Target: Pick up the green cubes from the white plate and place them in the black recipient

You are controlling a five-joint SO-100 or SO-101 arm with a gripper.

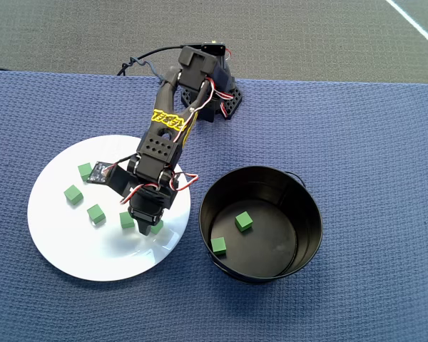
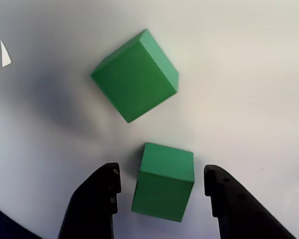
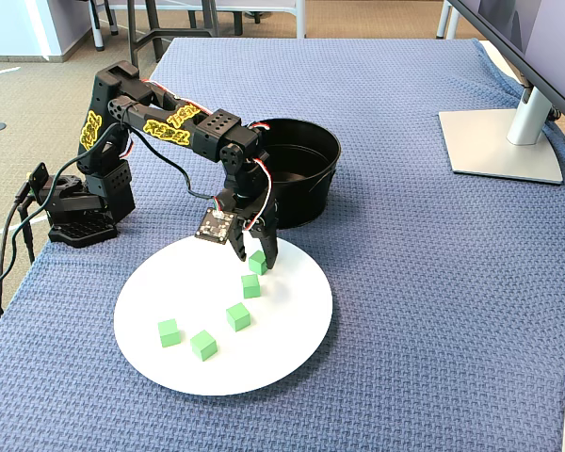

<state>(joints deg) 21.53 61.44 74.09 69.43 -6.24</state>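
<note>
Wrist view: we see the gripper (image 2: 162, 186) part open, straddling one green cube (image 2: 163, 181) without touching it; a second cube (image 2: 135, 74) lies at 12 o'clock. Overhead, five cubes sit on the white plate (image 1: 57, 242), two in the black pot (image 1: 299, 206) at 3 o'clock.

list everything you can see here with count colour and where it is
green cubes on the plate: five, green, spread over the white plate; one sits between the claw fingers
green cubes in the pot: two, green, on the pot floor
white plate: one, white, on the cloth left of the pot in the overhead view
black pot: one, black, beside the plate
cloth: one, blue, covers the table
monitor stand: one, grey, right edge of the fixed view
arm: one, black with yellow lettering, reaching over the plate
claw: one, black, open around a cube
</note>
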